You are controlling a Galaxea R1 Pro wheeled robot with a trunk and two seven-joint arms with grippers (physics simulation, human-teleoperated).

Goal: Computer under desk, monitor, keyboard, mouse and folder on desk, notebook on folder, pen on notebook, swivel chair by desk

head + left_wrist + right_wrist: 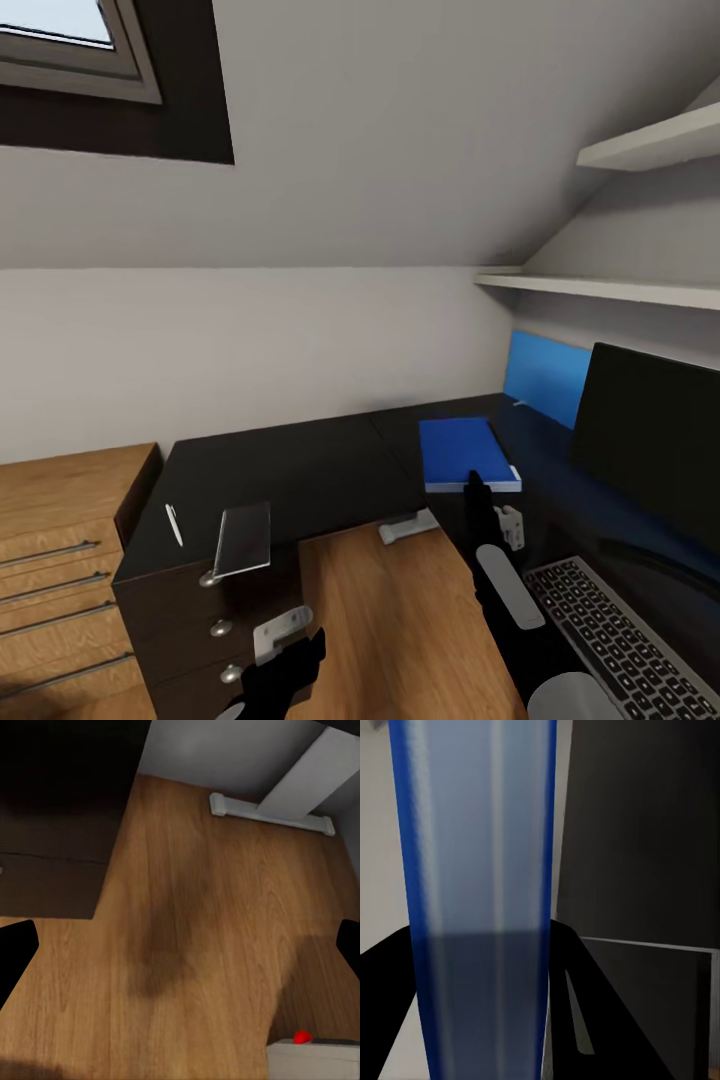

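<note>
Mostly black arms with pale grey-white capsule-shaped shells along the right forearm. Small white bracket block with tiny screw holes at the right wrist, same kind of white bracket on the left one. Right gripper narrow and matte black, fingers wedge-shaped, flat-sided, a faint pale streak on one inner face. Left gripper black too, chunky; fingertips plain dark rounded slabs, no markings.

Held in the right gripper over the desk, the folder is right of the notebook and pen, left of the monitor.
</note>
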